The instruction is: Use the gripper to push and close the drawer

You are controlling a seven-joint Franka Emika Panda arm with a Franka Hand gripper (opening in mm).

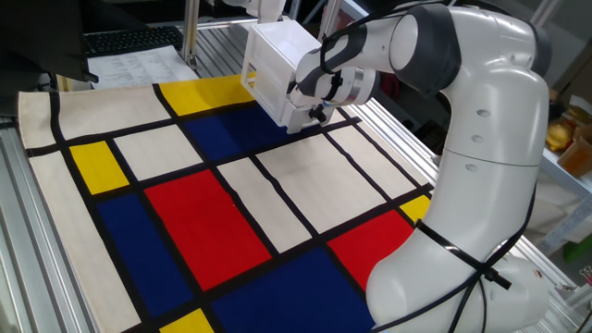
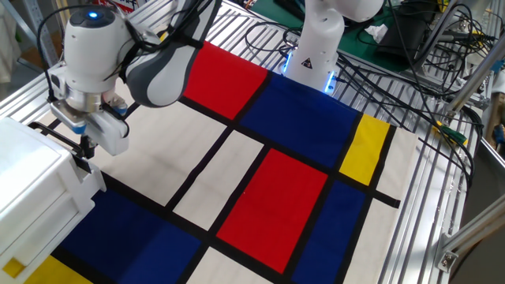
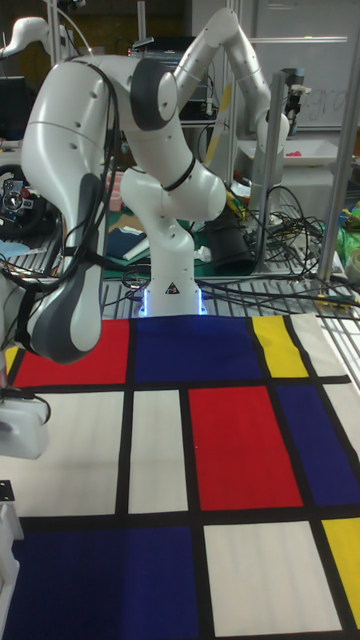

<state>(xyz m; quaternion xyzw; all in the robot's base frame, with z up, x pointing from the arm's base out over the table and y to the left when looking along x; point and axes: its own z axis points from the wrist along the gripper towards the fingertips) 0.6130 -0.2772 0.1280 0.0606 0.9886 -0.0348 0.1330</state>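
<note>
The arm (image 2: 150, 67) is glossy white with grey joints, a blue light on top, black cables alongside.

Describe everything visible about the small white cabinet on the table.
The white cabinet is a small boxy unit of smooth, plastic-looking panels, standing upright at a far corner of the colour-block mat, over its yellow and dark blue patches. The yellow mat shows through an opening in one side. Its drawer looks pushed nearly or fully in; no tan interior shows. The gripper has its dark fingertips at the cabinet's front, apparently touching it. Nothing else rests on or against it.
</note>
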